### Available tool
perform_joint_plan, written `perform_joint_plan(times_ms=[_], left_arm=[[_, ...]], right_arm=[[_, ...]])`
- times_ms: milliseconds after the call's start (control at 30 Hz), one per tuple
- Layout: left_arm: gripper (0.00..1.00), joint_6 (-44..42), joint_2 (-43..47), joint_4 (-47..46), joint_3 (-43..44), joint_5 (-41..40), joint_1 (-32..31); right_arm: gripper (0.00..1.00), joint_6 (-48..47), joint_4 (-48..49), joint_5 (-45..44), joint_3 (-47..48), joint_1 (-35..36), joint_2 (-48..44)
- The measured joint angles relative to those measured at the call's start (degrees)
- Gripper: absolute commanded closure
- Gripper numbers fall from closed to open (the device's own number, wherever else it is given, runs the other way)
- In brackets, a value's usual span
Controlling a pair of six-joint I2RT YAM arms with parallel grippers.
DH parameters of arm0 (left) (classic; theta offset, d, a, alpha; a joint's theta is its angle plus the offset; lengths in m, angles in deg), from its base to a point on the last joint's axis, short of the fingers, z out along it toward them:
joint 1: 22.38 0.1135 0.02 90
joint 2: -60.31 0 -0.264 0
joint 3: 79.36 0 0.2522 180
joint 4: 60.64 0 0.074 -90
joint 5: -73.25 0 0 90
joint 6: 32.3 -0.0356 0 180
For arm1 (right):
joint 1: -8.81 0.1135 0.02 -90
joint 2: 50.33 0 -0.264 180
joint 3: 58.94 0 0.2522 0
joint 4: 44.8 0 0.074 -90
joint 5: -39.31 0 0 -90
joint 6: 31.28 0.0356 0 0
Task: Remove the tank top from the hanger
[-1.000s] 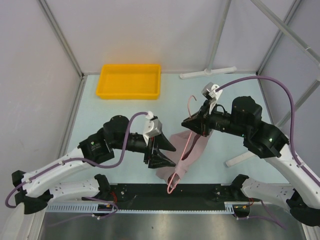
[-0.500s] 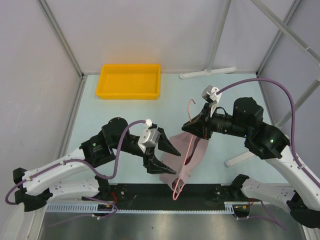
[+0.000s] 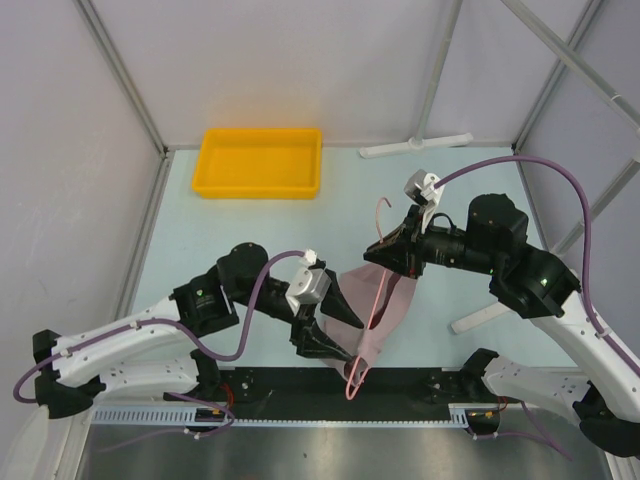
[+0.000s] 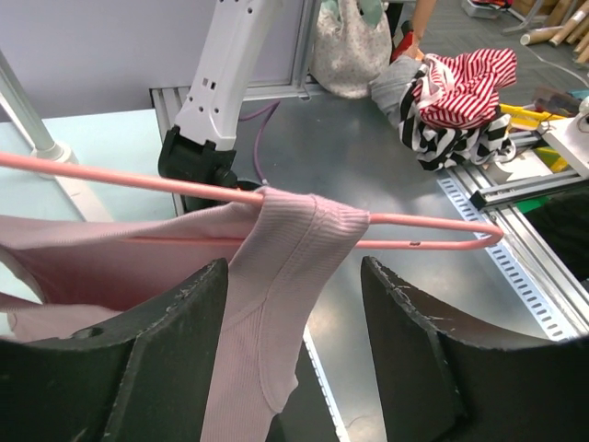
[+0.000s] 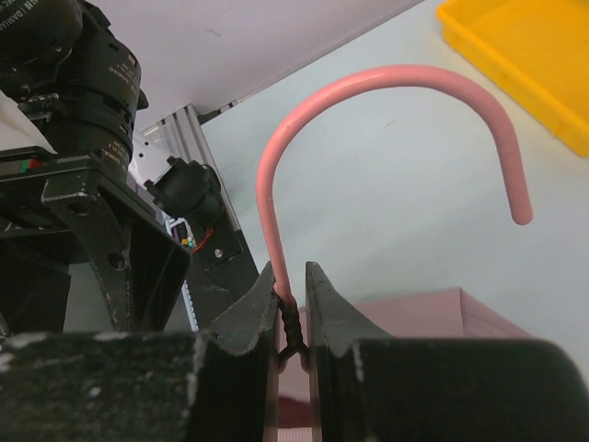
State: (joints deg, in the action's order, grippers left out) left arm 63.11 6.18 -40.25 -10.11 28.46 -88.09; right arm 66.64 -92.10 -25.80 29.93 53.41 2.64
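My right gripper (image 3: 378,252) is shut on the twisted neck of the pink wire hanger (image 3: 378,212) and holds it in the air, tilted, with one end down by the front rail. The right wrist view shows the hook (image 5: 368,78) rising from between its jaws (image 5: 292,276). The dusty-pink tank top (image 3: 392,298) hangs limp on the hanger. My left gripper (image 3: 356,337) is open at the hanger's lower end. In the left wrist view a strap of the tank top (image 4: 294,239) drapes over the hanger's bar (image 4: 138,181) and hangs between the open jaws (image 4: 293,276), nearer one finger.
A yellow tray (image 3: 260,162) sits at the back left. A white rack foot (image 3: 415,146) lies at the back, and a white bar (image 3: 485,318) at the right. A black rail (image 3: 290,385) runs along the front edge. Striped clothing (image 4: 460,101) lies beyond the table.
My left gripper has moved right and toward the front, onto the strap at the hanger's lower end. The hanger's lower end dropped a little at first; the right gripper has barely moved since.
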Motion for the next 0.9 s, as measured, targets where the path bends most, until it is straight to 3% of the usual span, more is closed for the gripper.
perform_joint_plan(times_ms=[367,567,700,767,900], left_arm=[[0.35,1.7,-0.3,-3.1,-0.2,0.0,-1.5],[0.66,2.2,-1.8,-4.0,-0.3,-0.1,-2.1],[0.81,2.3,-2.1,-3.9,-0.3,-0.9,-2.1],[0.97,2.2,-2.1,-3.7,-0.3,-1.6,-2.1],[1.00,2.1,-1.6,-1.7,-0.2,-3.7,-2.2]], right_arm=[[1.00,0.5,1.2,0.0,-0.3,-0.6,0.0],[1.00,0.9,1.4,0.0,-0.3,-1.0,0.0],[1.00,1.0,1.6,0.0,-0.5,-1.3,-0.1],[1.00,1.0,1.7,0.0,-0.8,-1.5,-0.2],[1.00,1.0,1.6,0.0,-1.7,-2.1,-0.6]])
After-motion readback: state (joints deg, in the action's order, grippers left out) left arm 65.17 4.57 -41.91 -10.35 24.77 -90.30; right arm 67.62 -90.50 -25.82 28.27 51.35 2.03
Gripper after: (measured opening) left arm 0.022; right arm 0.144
